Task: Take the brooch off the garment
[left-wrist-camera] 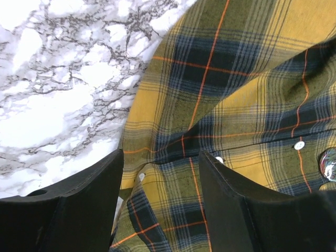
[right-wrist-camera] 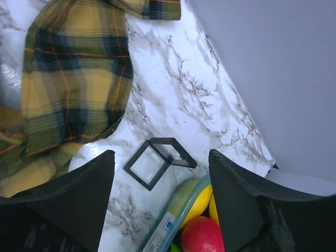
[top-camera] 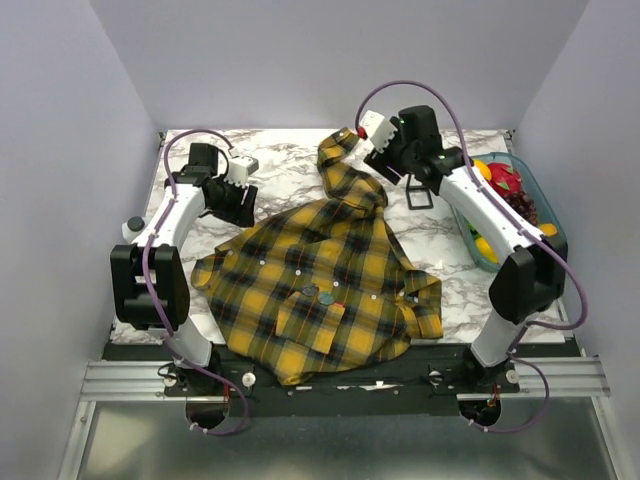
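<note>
Right gripper hangs open near the far edge of the counter, its fingers wide apart and holding nothing. Under it lie a black square frame and the rim of a teal bin of yellow and red fruit by the right edge. A white label on that rim carries print too small to read. Left gripper is open too, empty, poised over the shirt near its hem. The shirt lies spread across the middle of the counter, one sleeve running to the far edge. The brooch sits on the shirt's front beside the pocket, toward the near edge, well apart from both grippers.
</note>
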Robot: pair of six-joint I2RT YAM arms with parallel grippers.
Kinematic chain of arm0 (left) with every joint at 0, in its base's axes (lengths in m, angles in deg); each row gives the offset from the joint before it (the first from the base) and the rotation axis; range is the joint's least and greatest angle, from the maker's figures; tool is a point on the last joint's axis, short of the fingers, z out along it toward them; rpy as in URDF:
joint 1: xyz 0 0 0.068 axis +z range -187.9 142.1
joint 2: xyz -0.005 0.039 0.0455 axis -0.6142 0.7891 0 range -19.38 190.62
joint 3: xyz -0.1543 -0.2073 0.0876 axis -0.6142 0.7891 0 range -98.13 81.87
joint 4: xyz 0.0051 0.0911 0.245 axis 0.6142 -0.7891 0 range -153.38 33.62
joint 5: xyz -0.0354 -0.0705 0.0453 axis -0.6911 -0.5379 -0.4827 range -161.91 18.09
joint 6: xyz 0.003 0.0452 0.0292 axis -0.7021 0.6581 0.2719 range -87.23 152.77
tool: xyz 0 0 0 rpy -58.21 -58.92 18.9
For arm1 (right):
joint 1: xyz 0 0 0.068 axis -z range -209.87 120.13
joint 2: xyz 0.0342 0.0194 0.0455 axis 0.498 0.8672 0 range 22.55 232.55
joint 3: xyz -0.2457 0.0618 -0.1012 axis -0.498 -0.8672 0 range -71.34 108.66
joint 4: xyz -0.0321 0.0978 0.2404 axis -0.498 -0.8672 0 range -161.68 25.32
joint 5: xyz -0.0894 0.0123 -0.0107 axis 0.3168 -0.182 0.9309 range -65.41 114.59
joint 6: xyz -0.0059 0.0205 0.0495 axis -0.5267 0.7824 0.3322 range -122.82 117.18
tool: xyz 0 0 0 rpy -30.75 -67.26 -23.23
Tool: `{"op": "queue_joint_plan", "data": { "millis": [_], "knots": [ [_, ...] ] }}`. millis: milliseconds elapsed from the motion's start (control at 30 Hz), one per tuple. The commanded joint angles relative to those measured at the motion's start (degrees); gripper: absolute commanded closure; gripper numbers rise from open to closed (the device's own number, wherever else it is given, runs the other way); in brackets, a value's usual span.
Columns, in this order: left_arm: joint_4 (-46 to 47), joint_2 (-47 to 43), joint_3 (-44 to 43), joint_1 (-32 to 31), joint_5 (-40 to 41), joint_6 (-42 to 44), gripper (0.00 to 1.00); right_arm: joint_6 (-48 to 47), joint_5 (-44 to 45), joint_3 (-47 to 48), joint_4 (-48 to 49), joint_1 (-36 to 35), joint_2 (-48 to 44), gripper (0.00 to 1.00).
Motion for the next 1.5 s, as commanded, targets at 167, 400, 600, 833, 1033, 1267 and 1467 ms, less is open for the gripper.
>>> {"op": "queue_joint_plan", "data": {
  "millis": [167, 400, 600, 833, 1033, 1267, 1467],
  "knots": [
    [-0.2, 1.0, 2.9, 0.2, 1.6, 2.1, 0.32, 0.0, -10.0, -5.5, -16.6, 0.4, 10.8, 0.32],
    [-0.1, -0.5, 5.0, 1.1, 2.6, 2.6, 0.32, 1.0, -9.9, 0.3, -20.7, 0.4, 19.3, 0.36],
    [0.3, -0.9, 6.6, 1.1, 2.4, 1.8, 0.32, 2.1, -10.2, 5.1, -25.8, 0.5, 24.5, 0.41],
    [-0.1, -1.0, 5.9, 1.1, 1.7, 0.2, 0.32, 3.8, -17.6, 6.1, -27.3, 3.1, 16.3, 0.37],
    [-1.1, 0.1, 5.8, 1.1, 1.2, 1.2, 0.32, 2.1, -16.3, 1.6, -25.4, 5.2, 11.8, 0.37],
    [-2.9, 2.5, 2.9, 1.1, 1.8, 1.9, 0.32, -0.4, -14.9, 2.8, -28.7, 5.4, 18.2, 0.43],
    [-4.1, 3.0, 1.5, 1.1, 2.7, 2.4, 0.32, -1.5, -14.3, 5.1, -29.9, 5.3, 21.2, 0.44]
  ]
}}
